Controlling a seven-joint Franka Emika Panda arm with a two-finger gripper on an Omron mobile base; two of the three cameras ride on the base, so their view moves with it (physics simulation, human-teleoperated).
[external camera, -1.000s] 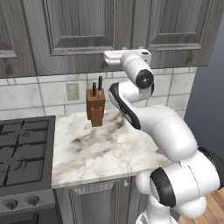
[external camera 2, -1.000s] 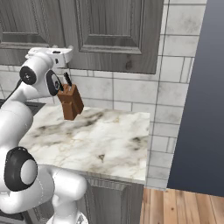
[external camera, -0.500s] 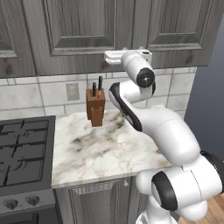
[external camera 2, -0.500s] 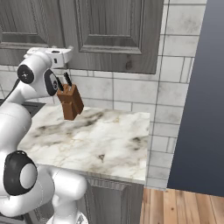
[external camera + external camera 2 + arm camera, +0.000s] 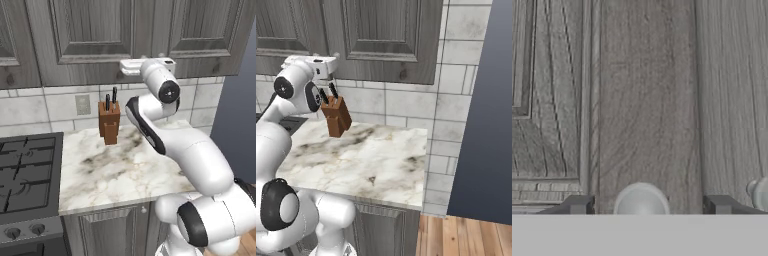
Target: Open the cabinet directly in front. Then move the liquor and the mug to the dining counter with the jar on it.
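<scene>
1. Here the cabinet [image 5: 95,45] hangs on the wall directly above the marble worktop [image 5: 125,170], both of its tall doors shut.
2. Judging by its build, the door is stiff, hinged wood; it should swing rather than flex, and the small round knob [image 5: 641,200] looks smooth and easy to slip off.
3. That knob, at the door's lower corner by the centre seam, is the place to take hold.
4. The gripper [image 5: 643,205] is pressed up close to the door with its fingers [image 5: 574,205] apart, one on each side of the knob and not yet clamped on it.
5. Counted in the hand view: two knobs, the second [image 5: 759,192] just beside it on the neighbouring door.
6. Further out on the worktop stands one knife block [image 5: 109,124] holding two dark-handled knives.
</scene>
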